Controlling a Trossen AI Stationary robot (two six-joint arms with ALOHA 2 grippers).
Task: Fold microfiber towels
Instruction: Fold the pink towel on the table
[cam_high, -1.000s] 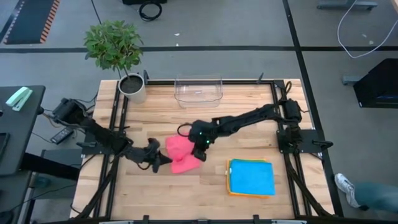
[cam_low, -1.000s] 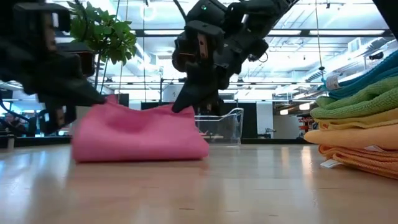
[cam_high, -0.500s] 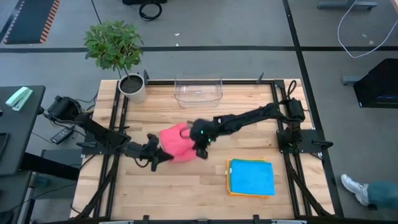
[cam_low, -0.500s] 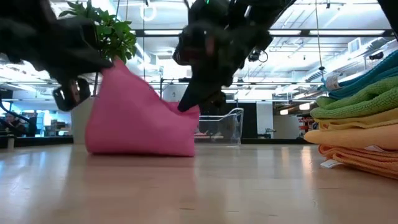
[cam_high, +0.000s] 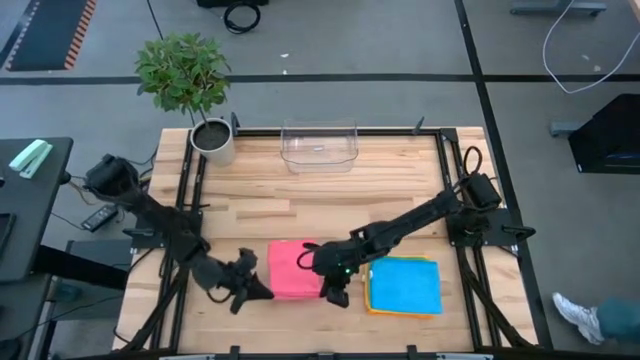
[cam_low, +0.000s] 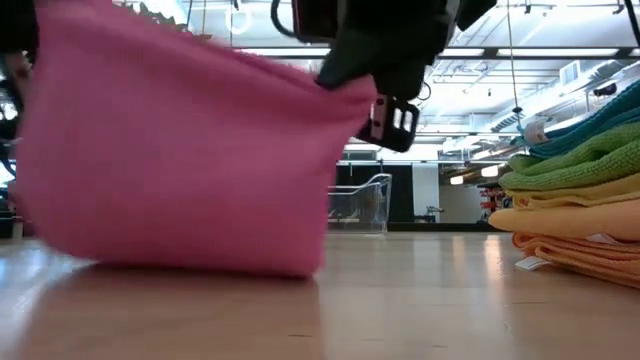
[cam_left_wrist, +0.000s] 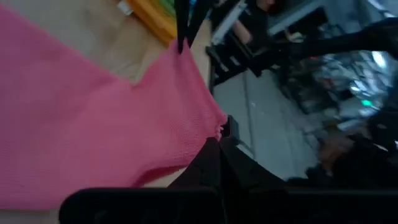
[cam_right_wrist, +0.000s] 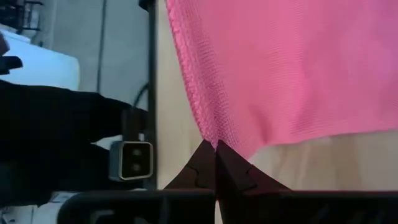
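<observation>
A pink microfiber towel (cam_high: 295, 268) is stretched between my two grippers near the table's front edge; in the low view the pink towel (cam_low: 190, 150) stands like a curtain with its lower edge on the wood. My left gripper (cam_high: 262, 290) is shut on its near left corner and my right gripper (cam_high: 330, 292) on its near right corner. To the right lies a stack of folded towels (cam_high: 404, 285), blue on top, with green, yellow and orange ones below (cam_low: 570, 200). My left gripper pinches the towel's near left corner (cam_left_wrist: 214, 124) between its two fingertips, coming almost level from the table's left. That corner is held above the table. My right gripper pinches the near right corner (cam_right_wrist: 211, 134) at the hemmed edge, slanting down from the right. The cloth spans nearly taut between the two corners, and its far part (cam_low: 200, 262) rests on the table.
A clear plastic bin (cam_high: 320, 145) stands at the table's far edge, a potted plant (cam_high: 212, 140) at the far left corner. The folded stack sits close to my right gripper's right side. Bare wood lies between the towel and the bin.
Both grippers have gone toward the table's near edge and a little up, staying shut on the pink towel. The towel, a bunched heap a second ago, has been drawn out flat and wide between them and pulled nearer the front edge.
</observation>
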